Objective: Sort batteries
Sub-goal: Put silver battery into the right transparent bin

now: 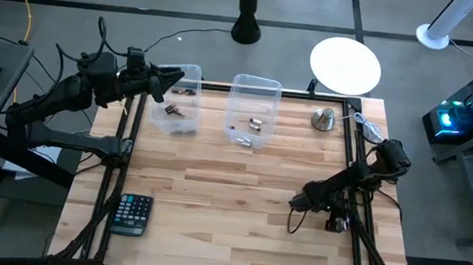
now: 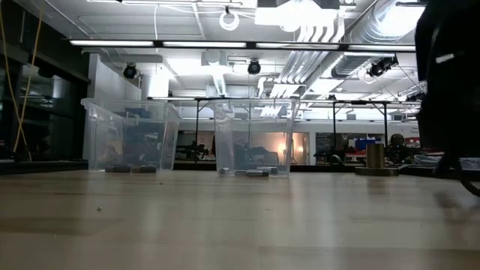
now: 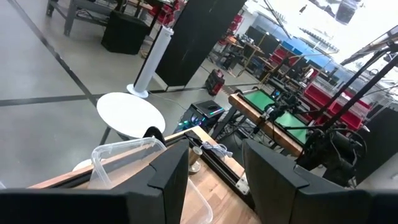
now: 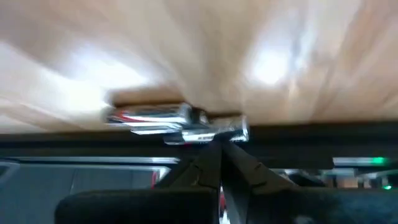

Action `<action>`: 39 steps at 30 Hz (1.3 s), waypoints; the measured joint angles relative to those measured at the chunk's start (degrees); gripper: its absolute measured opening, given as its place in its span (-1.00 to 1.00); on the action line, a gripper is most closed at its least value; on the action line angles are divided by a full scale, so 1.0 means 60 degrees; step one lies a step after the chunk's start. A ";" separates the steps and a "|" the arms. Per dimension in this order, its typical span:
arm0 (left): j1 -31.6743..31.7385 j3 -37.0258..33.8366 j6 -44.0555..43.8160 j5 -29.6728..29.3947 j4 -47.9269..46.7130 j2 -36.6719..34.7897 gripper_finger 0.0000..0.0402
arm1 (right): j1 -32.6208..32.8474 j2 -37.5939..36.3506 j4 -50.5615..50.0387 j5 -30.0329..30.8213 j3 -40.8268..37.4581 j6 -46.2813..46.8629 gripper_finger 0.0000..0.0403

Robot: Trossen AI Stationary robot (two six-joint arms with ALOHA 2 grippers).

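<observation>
Two clear bins stand at the far side of the table (image 1: 238, 210), and we see batteries lying in both: dark ones in the left bin (image 1: 177, 99), a few cells in the right bin (image 1: 253, 110). From overhead we find the left arm stretched in from the table's left edge, raised, with the left gripper (image 1: 172, 79) over the far-left rim of the left bin. Its wrist camera shows the two dark fingers (image 3: 171, 180) spread well apart with nothing between them, looking past a bin rim to the floor and a white round stand beyond. Nearer us on the left lies the black calculator (image 1: 132, 213).

Moving right, a silver bell-shaped object (image 1: 324, 118) sits at the far right corner. The right arm folds low along the table's right edge, its right gripper (image 1: 299, 203) pointing inward close to the wood. Only its wrist view reveals what the overhead picture does not: the fingertips (image 4: 214, 152) pressed together, and just ahead of them two silvery batteries (image 4: 177, 124) lying on the wood; we cannot tell whether the tips touch them.

The table-level view adds the cells resting on both bin floors, and a dark arm mass at its right edge.
</observation>
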 joint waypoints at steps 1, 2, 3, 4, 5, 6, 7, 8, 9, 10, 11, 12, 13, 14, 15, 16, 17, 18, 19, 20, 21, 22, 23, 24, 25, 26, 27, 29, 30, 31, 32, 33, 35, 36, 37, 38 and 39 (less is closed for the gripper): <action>0.0000 0.0000 0.0000 0.0002 0.0000 0.0000 -0.28 | 0.0003 0.0000 0.0002 0.0105 0.0190 0.0000 -1.00; 0.0000 0.0000 0.0000 0.0000 0.0000 0.0000 -0.28 | -0.0001 -0.0007 0.0116 0.0268 0.0368 0.0025 -1.00; 0.0000 0.0000 0.0000 0.0002 0.0000 0.0000 -0.28 | 0.0003 0.0008 0.0232 0.0630 0.0551 0.0023 -1.00; 0.0000 0.0000 0.0019 0.0002 0.0000 0.0000 -0.28 | -0.0005 0.0026 0.0079 0.0792 0.0764 0.0043 -1.00; 0.0000 0.0000 0.0059 -0.0001 -0.0004 0.0000 -0.28 | -0.0019 0.0015 -0.0208 0.0942 0.0964 0.0050 -1.00; 0.0000 0.0000 0.0080 0.0000 -0.0004 0.0000 -0.28 | -0.0019 0.0007 -0.0485 0.1156 0.1206 0.0050 -1.00; 0.0000 0.0000 0.0084 -0.0002 -0.0004 0.0001 -0.28 | -0.0019 0.0007 -0.0622 0.1277 0.1459 0.0054 -1.00; -0.0002 0.0000 0.0085 -0.0002 -0.0004 0.0004 -0.28 | -0.0019 0.0007 -0.0730 0.1403 0.1690 0.0066 -1.00; -0.0004 0.0000 0.0091 -0.0002 -0.0005 0.0004 -0.28 | -0.0019 0.0007 -0.0939 0.1455 0.1870 0.0097 -1.00; -0.0004 0.0000 0.0095 -0.0002 -0.0008 0.0004 -0.28 | -0.0017 0.0004 -0.1175 0.1437 0.2013 0.0201 -1.00; -0.0004 0.0000 0.0095 -0.0001 -0.0012 0.0004 -0.28 | 0.0021 0.0004 -0.1207 0.1373 0.2126 0.0319 -1.00; -0.0004 0.0000 0.0106 0.0002 -0.0018 0.0004 -0.28 | 0.0075 0.0004 -0.1160 0.1285 0.2222 0.0496 -1.00; -0.0004 0.0000 0.0111 0.0024 -0.0042 0.0004 -0.28 | 0.0166 0.0004 -0.1119 0.1134 0.2293 0.0690 -1.00; -0.0004 0.0000 0.0110 0.0042 -0.0077 0.0004 -0.28 | 0.0261 0.0000 -0.1071 0.0968 0.2336 0.0907 -1.00; -0.0004 0.0000 0.0112 0.0056 -0.0099 0.0004 -0.28 | 0.0363 0.0000 -0.0901 0.0785 0.2356 0.1153 -1.00; -0.0004 0.0000 0.0113 0.0062 -0.0150 0.0004 -0.28 | 0.0467 0.0000 -0.0625 0.0639 0.2364 0.1426 -1.00; -0.0005 0.0000 0.0111 0.0066 -0.0228 0.0004 -0.28 | 0.0578 0.0000 -0.0341 0.0568 0.2367 0.1734 -1.00; -0.0007 0.0000 0.0092 0.0072 -0.0292 0.0002 -0.28 | 0.0680 0.0000 -0.0127 0.0536 0.2367 0.2090 -1.00; -0.0007 0.0000 0.0079 0.0078 -0.0357 0.0000 -0.28 | 0.0760 0.0000 0.0019 0.0526 0.2367 0.2368 -1.00; -0.0007 0.0000 0.0076 0.0081 -0.0434 0.0000 -0.28 | 0.0811 0.0000 0.0097 0.0533 0.2414 0.2605 -1.00; -0.0007 0.0000 0.0072 0.0082 -0.0488 0.0000 -0.28 | 0.0842 -0.0041 0.0041 0.0684 0.2544 0.2833 -1.00; -0.0007 0.0000 0.0051 0.0082 -0.0495 0.0000 -0.28 | 0.0867 -0.0153 -0.0007 0.0988 0.2741 0.3102 -1.00; -0.0007 0.0000 0.0023 0.0082 -0.0496 0.0000 -0.28 | 0.0904 -0.0359 -0.0015 0.1444 0.2992 0.3457 -1.00; -0.0007 0.0000 0.0004 0.0089 -0.0503 -0.0004 -0.28 | 0.0936 -0.0600 0.0011 0.1949 0.3237 0.3914 -1.00; -0.0007 0.0000 0.0004 0.0124 -0.0503 -0.0004 -0.28 | 0.0948 -0.0854 0.0066 0.2417 0.3448 0.4447 -1.00; -0.0007 0.0000 0.0000 0.0183 -0.0503 -0.0004 -0.28 | 0.0950 -0.1097 0.0207 0.2834 0.3585 0.5016 -1.00; -0.0007 0.0000 0.0000 0.0281 -0.0505 -0.0004 -0.28 | 0.0949 -0.1293 0.0432 0.3125 0.3646 0.5597 -1.00; -0.0007 0.0000 0.0001 0.0395 -0.0570 -0.0004 -0.28 | 0.0946 -0.1643 0.0984 0.3497 0.3598 0.6763 -1.00; -0.0011 0.0000 0.0001 0.0438 -0.0625 -0.0004 -0.28 | 0.0946 -0.1776 0.1352 0.3610 0.3512 0.7361 -0.99; -0.0015 0.0000 0.0001 0.0499 -0.0691 -0.0004 -0.28 | 0.0950 -0.1855 0.1728 0.3659 0.3408 0.7867 -0.97; -0.0015 0.0000 0.0002 0.0558 -0.0788 -0.0004 -0.28 | 0.0950 -0.1881 0.2099 0.3717 0.3323 0.8300 -0.94; -0.0015 0.0000 0.0000 0.0570 -0.0862 -0.0004 -0.28 | 0.0948 -0.1883 0.2457 0.3775 0.3252 0.8679 -0.90; -0.0015 0.0000 0.0001 0.0629 -0.1001 -0.0004 -0.28 | 0.0946 -0.1880 0.3098 0.3973 0.3166 0.9291 -0.79; -0.0015 0.0000 0.0004 0.0664 -0.1081 -0.0006 -0.28 | 0.0941 -0.1880 0.3385 0.4100 0.3150 0.9631 -0.71; -0.0012 0.0000 0.0002 0.0722 -0.1153 -0.0004 -0.28 | 0.0921 -0.1880 0.3561 0.4251 0.3150 0.9930 -0.64; -0.0011 0.0000 0.0004 0.0789 -0.1210 -0.0004 -0.28 | 0.0921 -0.1880 0.3650 0.4353 0.3150 1.0170 -0.56; -0.0011 0.0000 0.0004 0.0840 -0.1244 -0.0004 -0.28 | 0.0921 -0.1880 0.3692 0.4355 0.3147 1.0323 -0.49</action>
